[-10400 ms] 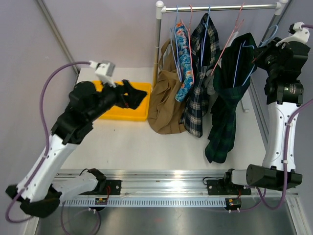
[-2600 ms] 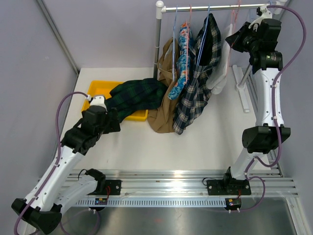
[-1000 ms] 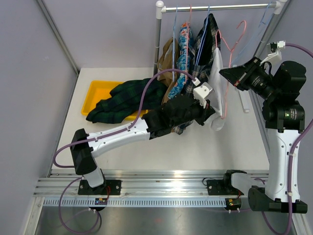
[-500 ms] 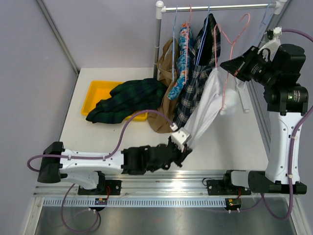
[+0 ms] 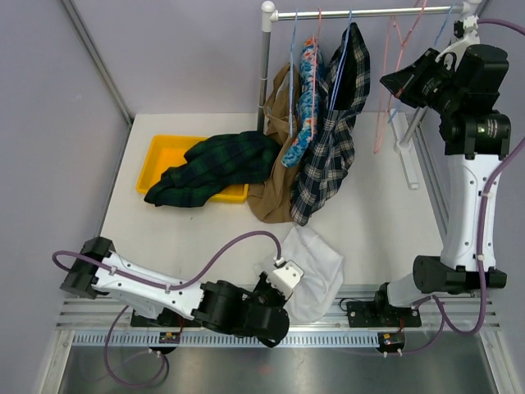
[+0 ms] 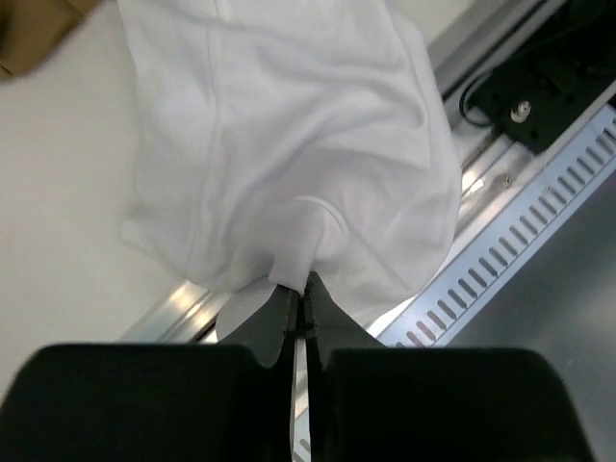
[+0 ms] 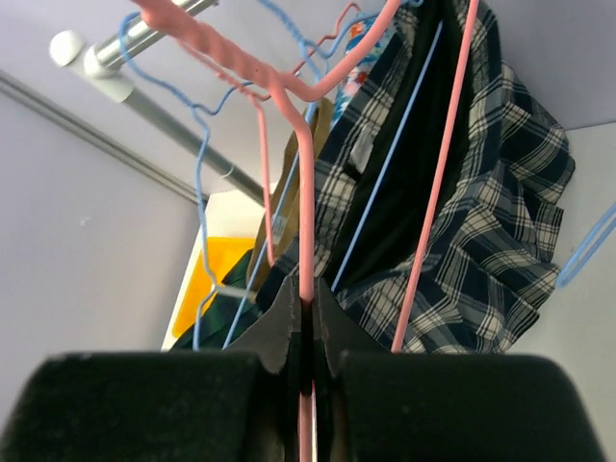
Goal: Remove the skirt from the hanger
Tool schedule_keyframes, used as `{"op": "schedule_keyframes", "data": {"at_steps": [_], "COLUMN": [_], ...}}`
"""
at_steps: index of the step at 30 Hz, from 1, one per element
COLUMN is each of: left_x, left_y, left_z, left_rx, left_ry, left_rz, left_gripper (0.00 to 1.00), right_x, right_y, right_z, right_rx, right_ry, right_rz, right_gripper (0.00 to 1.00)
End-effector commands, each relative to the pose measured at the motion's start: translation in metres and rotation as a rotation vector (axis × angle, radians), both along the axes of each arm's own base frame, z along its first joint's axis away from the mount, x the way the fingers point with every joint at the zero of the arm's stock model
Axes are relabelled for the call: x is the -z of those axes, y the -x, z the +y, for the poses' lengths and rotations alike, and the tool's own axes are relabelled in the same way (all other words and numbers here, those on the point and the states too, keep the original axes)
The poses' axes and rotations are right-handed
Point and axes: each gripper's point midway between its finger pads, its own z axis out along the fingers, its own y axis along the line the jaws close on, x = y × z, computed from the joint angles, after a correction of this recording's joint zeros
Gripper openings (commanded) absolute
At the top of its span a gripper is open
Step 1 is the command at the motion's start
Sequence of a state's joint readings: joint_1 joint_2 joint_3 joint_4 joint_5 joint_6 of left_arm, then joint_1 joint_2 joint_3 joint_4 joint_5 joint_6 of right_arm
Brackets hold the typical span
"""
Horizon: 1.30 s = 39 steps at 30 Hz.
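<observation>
The tan skirt (image 5: 271, 176) hangs from the rail on a light-blue hanger (image 5: 292, 74), its lower part resting on the table; neither gripper touches it. My left gripper (image 6: 305, 284) is shut on a pinch of a white garment (image 6: 289, 125), which lies crumpled at the table's near edge (image 5: 316, 267). High at the right, my right gripper (image 7: 305, 294) is shut on the wire of a bare pink hanger (image 7: 306, 192), held by the rail's right end (image 5: 382, 107).
A yellow tray (image 5: 160, 152) at the back left holds a dark green tartan garment (image 5: 217, 168). A blue floral garment (image 5: 305, 107) and a black-and-white plaid garment (image 5: 328, 156) hang beside the skirt. An empty light-blue hanger (image 7: 199, 192) dangles on the rail (image 5: 361, 12).
My left gripper pulled the white garment down off the pink hanger to the table's near edge. The right gripper raised the now bare pink hanger toward the rail.
</observation>
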State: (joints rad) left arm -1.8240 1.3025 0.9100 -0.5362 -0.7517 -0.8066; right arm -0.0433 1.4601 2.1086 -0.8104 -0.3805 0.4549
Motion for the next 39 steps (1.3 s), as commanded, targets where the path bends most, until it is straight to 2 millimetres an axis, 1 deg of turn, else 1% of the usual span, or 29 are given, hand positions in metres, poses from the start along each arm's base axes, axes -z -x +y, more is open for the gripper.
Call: {"op": "schedule_keyframes", "data": {"at_steps": [1, 2, 5, 6, 8, 9, 10, 12, 13, 15, 17, 18, 19, 20, 21, 22, 24, 25, 26, 27, 28, 30, 31, 32, 34, 36, 37, 38, 39], "left_x": [-0.089, -0.117, -0.148, -0.159, -0.174, -0.189, -0.200, -0.239, -0.253, -0.288, -0.324, -0.324, -0.347, -0.354, -0.351, -0.374, -0.387, -0.378, -0.398, -0.399, -0.383, -0.373, -0.360, -0.338, -0.286, -0.252, -0.214, -0.200, -0.199], "left_y": [-0.034, -0.043, -0.078, -0.088, -0.121, -0.132, -0.142, -0.170, -0.178, -0.208, -0.234, -0.249, -0.260, -0.269, -0.289, -0.298, -0.319, -0.348, -0.354, -0.365, -0.395, -0.419, -0.434, -0.452, -0.470, -0.472, -0.472, -0.469, -0.461], "left_z": [0.007, 0.008, 0.042, 0.054, 0.083, 0.094, 0.104, 0.130, 0.136, 0.161, 0.183, 0.179, 0.191, 0.192, 0.179, 0.193, 0.195, 0.197, 0.204, 0.209, 0.215, 0.225, 0.236, 0.237, 0.245, 0.245, 0.243, 0.242, 0.243], "left_rx": [-0.116, -0.124, -0.184, -0.204, -0.289, -0.317, -0.351, -0.426, -0.440, -0.523, -0.579, -0.581, -0.605, -0.617, -0.600, -0.643, -0.664, -0.684, -0.707, -0.725, -0.743, -0.774, -0.800, -0.799, -0.851, -0.867, -0.879, -0.882, -0.883], "left_ry": [0.101, 0.121, 0.056, 0.032, -0.031, -0.038, -0.046, -0.017, 0.005, 0.037, 0.076, 0.050, 0.068, 0.066, 0.038, 0.061, 0.077, 0.048, 0.088, 0.090, 0.079, 0.083, 0.099, 0.079, 0.085, 0.073, 0.056, 0.060, 0.084], "left_rz": [-0.145, -0.168, -0.250, -0.272, -0.331, -0.347, -0.369, -0.428, -0.441, -0.504, -0.555, -0.555, -0.588, -0.598, -0.586, -0.620, -0.635, -0.616, -0.647, -0.645, -0.608, -0.580, -0.542, -0.503, -0.379, -0.306, -0.241, -0.221, -0.221], "left_gripper": [0.00, 0.00, 0.00, 0.00, 0.00, 0.00, 0.00, 0.00, 0.00, 0.00, 0.00, 0.00, 0.00, 0.00, 0.00, 0.00, 0.00, 0.00, 0.00, 0.00, 0.00, 0.00, 0.00, 0.00, 0.00, 0.00, 0.00, 0.01, 0.06], "right_x": [-0.013, -0.011, -0.004, 0.008, 0.003, 0.015, 0.007, 0.022, 0.017, 0.030, 0.038, 0.037, 0.053, 0.057, 0.072, 0.072, 0.072, 0.090, 0.094, 0.098, 0.103, 0.111, 0.112, 0.115, 0.119, 0.118, 0.119, 0.116, 0.106], "right_y": [-0.033, -0.041, -0.069, -0.085, -0.097, -0.113, -0.117, -0.139, -0.142, -0.156, -0.161, -0.159, -0.162, -0.161, -0.157, -0.155, -0.142, -0.141, -0.137, -0.128, -0.123, -0.105, -0.101, -0.095, -0.078, -0.065, -0.059, -0.056, -0.050], "right_z": [-0.012, -0.016, -0.028, -0.033, -0.038, -0.044, -0.047, -0.054, -0.057, -0.061, -0.062, -0.061, -0.058, -0.057, -0.056, -0.057, -0.057, -0.060, -0.062, -0.063, -0.064, -0.063, -0.066, -0.065, -0.065, -0.072, -0.075, -0.076, -0.079], "right_rx": [0.046, 0.056, 0.095, 0.105, 0.119, 0.129, 0.136, 0.147, 0.158, 0.163, 0.163, 0.157, 0.142, 0.135, 0.135, 0.139, 0.145, 0.164, 0.175, 0.186, 0.196, 0.208, 0.225, 0.230, 0.240, 0.271, 0.282, 0.291, 0.310], "right_ry": [0.029, 0.031, 0.032, 0.029, 0.019, 0.013, 0.013, 0.005, 0.005, -0.008, -0.015, -0.017, -0.023, -0.025, -0.026, -0.022, -0.013, -0.008, -0.003, 0.004, 0.008, 0.002, 0.003, -0.003, 0.014, 0.057, 0.077, 0.086, 0.094], "right_rz": [-0.070, -0.069, -0.058, -0.030, -0.048, -0.024, -0.047, -0.018, -0.032, -0.011, 0.006, 0.003, 0.034, 0.039, 0.072, 0.063, 0.059, 0.101, 0.111, 0.124, 0.136, 0.161, 0.156, 0.159, 0.153, 0.145, 0.154, 0.149, 0.126], "right_gripper": [0.00, 0.00, 0.00, 0.00, 0.00, 0.00, 0.00, 0.00, 0.00, 0.00, 0.00, 0.00, 0.00, 0.00, 0.00, 0.00, 0.00, 0.00, 0.00, 0.00, 0.17, 0.55, 0.84, 0.90, 0.96, 0.97, 0.97, 0.98, 0.98]}}
